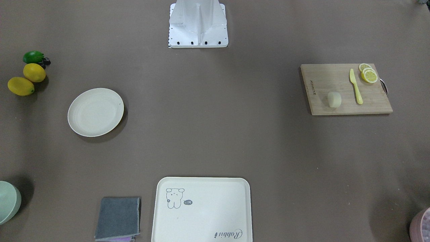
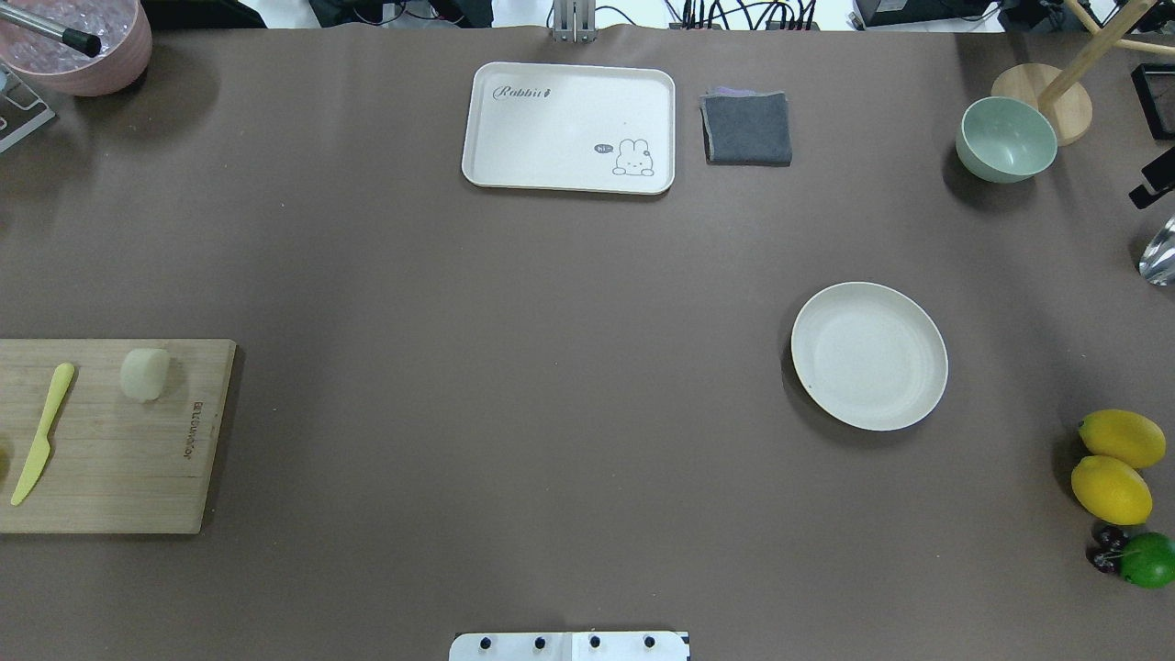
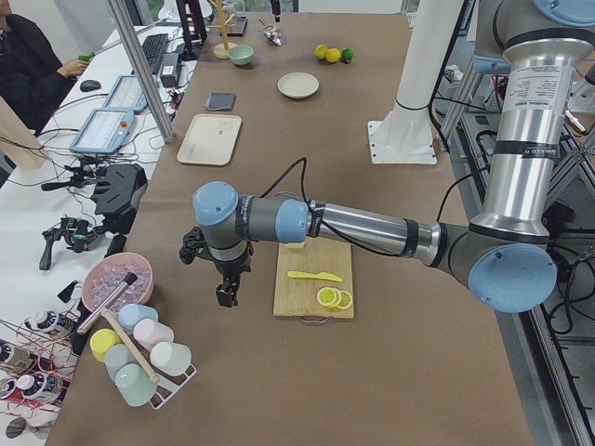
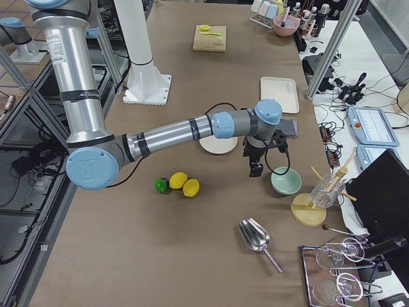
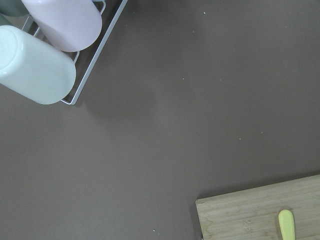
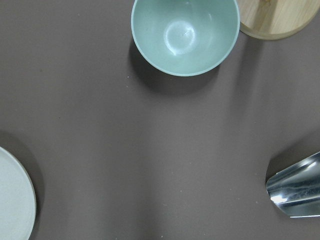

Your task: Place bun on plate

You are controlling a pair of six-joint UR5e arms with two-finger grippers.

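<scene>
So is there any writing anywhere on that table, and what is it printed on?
"Rabbit": in script, in one corner of the cream tray.
"hi~": inside the speech bubble on the same tray; tiny, so this reading is uncertain.
Brand mark along one edge of the wooden cutting board: too small to read.
Nothing else legible.

The worktop [image 2: 551, 413] is plain dull brown. The bun [image 2: 145, 374] is pale cream, the cutting board [image 2: 119, 477] light wood grain, the knife [image 2: 41, 431] yellow-green. The plate [image 2: 869, 356] is plain cream-white, the tray [image 2: 551, 128] cream with a grey rabbit drawing, the bowl [image 2: 1006, 140] pale green.
</scene>
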